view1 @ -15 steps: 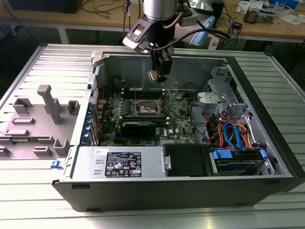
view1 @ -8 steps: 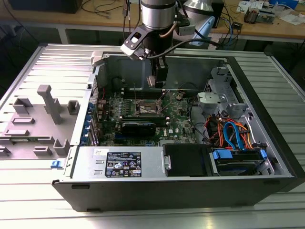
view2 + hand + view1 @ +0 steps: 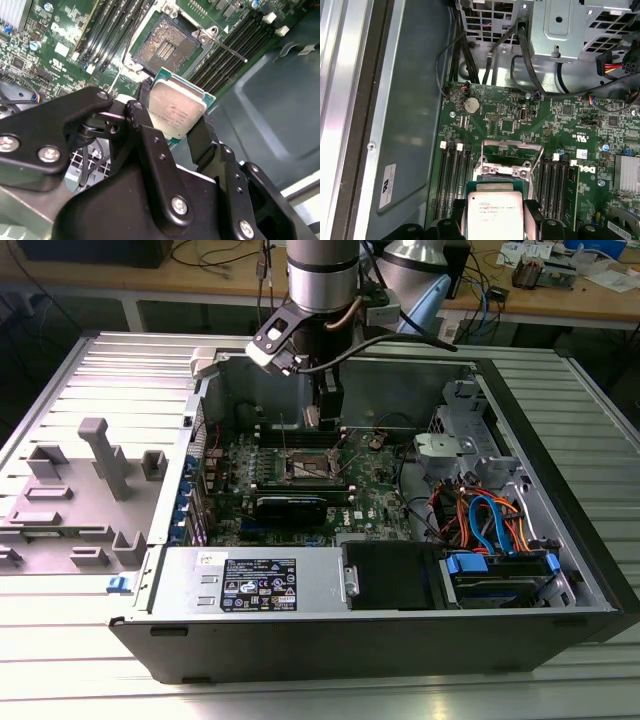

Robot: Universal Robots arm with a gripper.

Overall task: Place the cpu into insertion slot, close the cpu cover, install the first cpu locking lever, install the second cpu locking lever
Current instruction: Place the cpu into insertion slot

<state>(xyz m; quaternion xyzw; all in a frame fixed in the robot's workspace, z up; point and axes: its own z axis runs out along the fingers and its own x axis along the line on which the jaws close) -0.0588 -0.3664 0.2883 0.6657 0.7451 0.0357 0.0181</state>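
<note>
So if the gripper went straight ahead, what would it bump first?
Most likely the insertion slot: the gripper, shut on the cpu, points toward that open socket, though depth is unclear.

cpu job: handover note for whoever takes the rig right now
Gripper: shut on the cpu, held just short of the slot.
The slot is empty, contacts bare; the cover is swung open.
Done: cpu is in the grip.
Left: seating the cpu, closing the cover, both levers; one lever stands free.
</note>
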